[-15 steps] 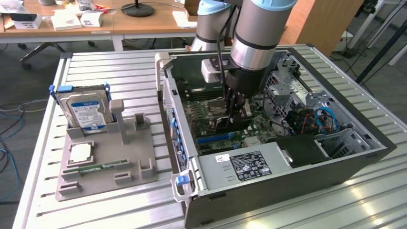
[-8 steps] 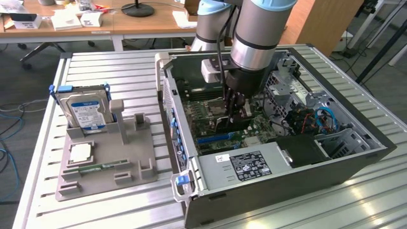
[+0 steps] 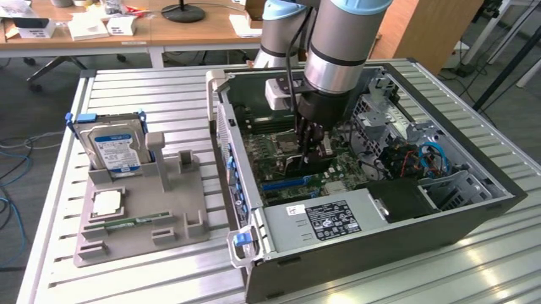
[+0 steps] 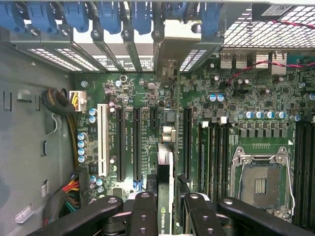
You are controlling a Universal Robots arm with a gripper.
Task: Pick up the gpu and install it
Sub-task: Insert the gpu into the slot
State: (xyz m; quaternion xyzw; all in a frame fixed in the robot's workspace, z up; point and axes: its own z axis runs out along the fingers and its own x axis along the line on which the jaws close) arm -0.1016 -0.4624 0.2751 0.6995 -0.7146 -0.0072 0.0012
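The jaws are closed narrowly on the gpu [image 4: 166, 196], which stands on edge between the two inner fingers [image 4: 144, 211]. They hang inside the open case [image 3: 473, 212], just above the motherboard [image 4: 246, 98]. Directly under the jaws run the long dark expansion slots [image 4: 136, 142], and the card's lower edge lies along that row; whether it touches a slot cannot be told. To one side of the jaws is the bare CPU socket [image 4: 260, 184]. The grey arm [image 3: 338, 38] comes straight down into the case from above.

Near the jaws, at the case's closer end, is a labelled metal power supply [image 3: 325, 218]. The case lies on its side on a ribbed metal surface [image 3: 152, 88]. Well apart from the jaws, toward the exterior view's left, a grey holder [image 3: 173, 209] rests on that surface, with a hard drive [image 3: 114, 149] upright in it, a processor [image 3: 106, 202] lying flat and a green memory stick [image 3: 127, 224] standing on its long edge. Beyond the jaws, at the back of the room, stands another surface, of wood [image 3: 169, 31], with small boxes and a black lamp foot [image 3: 184, 12]. Blue cables [image 3: 9, 164] trail on the grey floor.

The gpu [image 3: 298, 166] is thin and dark. In the wrist view it shows a pale top edge and a small green logo.
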